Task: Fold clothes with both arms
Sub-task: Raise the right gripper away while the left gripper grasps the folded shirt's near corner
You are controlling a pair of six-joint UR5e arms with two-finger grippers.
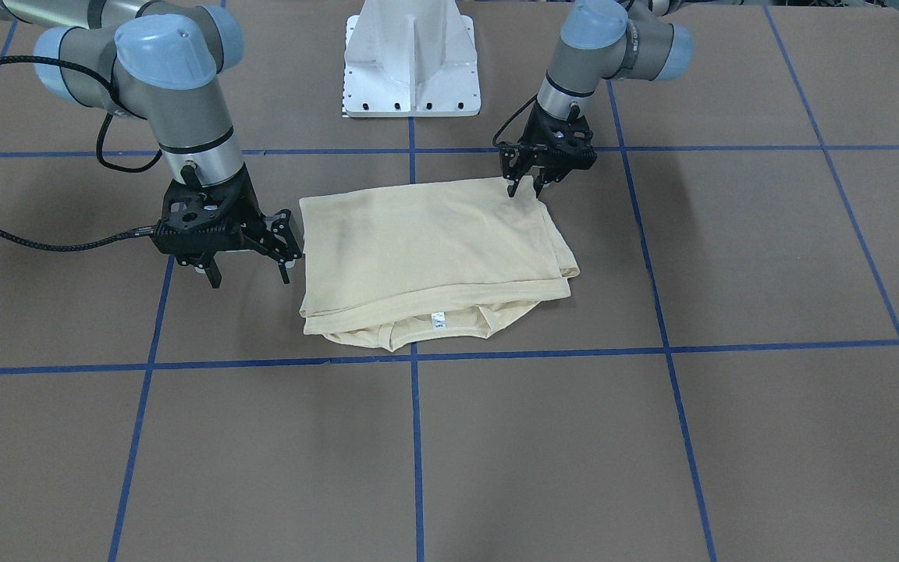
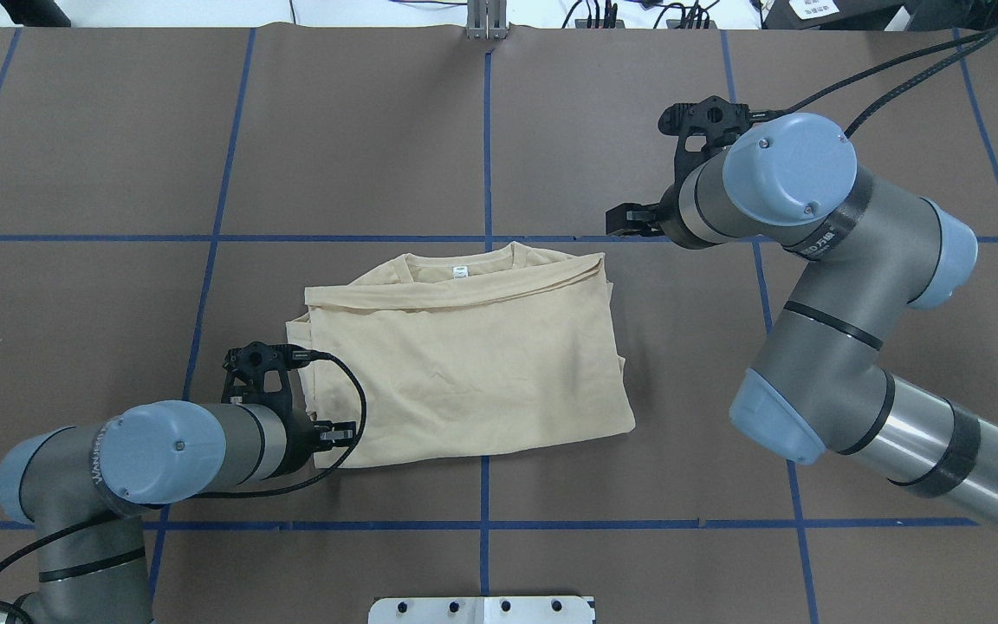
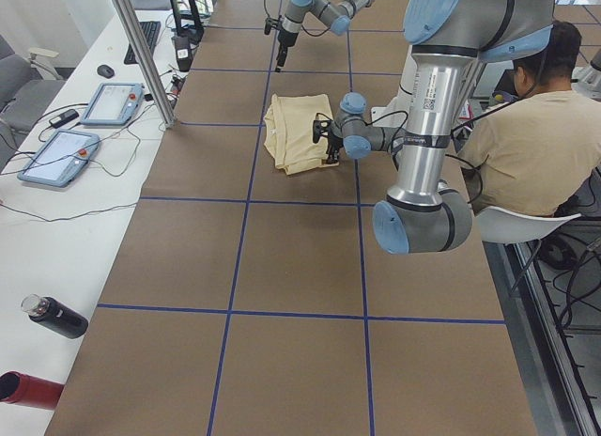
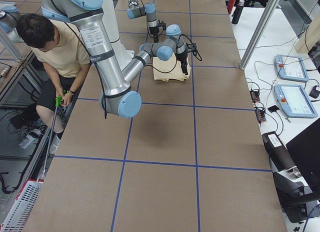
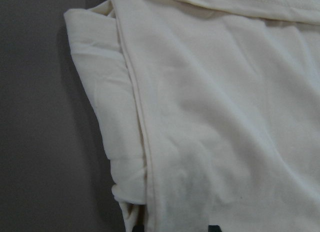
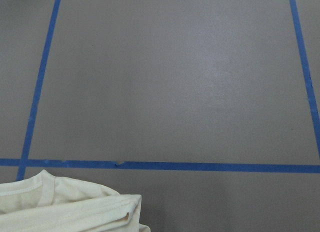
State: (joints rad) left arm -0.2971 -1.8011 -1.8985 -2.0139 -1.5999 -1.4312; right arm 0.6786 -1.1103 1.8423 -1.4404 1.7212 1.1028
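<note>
T-shirt (image 1: 426, 242) neck label (image 1: 439, 318), front view

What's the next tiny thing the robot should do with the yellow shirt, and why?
Probably close the left gripper on the T-shirt corner. The right one hangs open over the table beside the cloth, while the left gripper sits open right at the shirt's near corner. Both likely need cloth between their fingers before another fold can begin.

Bare counter (image 1: 730, 257) all round the folded shirt (image 1: 434, 242), narrowest on the operators' side. In the way: white base (image 1: 410, 62) at robot's edge, right gripper (image 1: 250, 275) near shirt's side, left gripper (image 1: 526, 187) over its corner.
</note>
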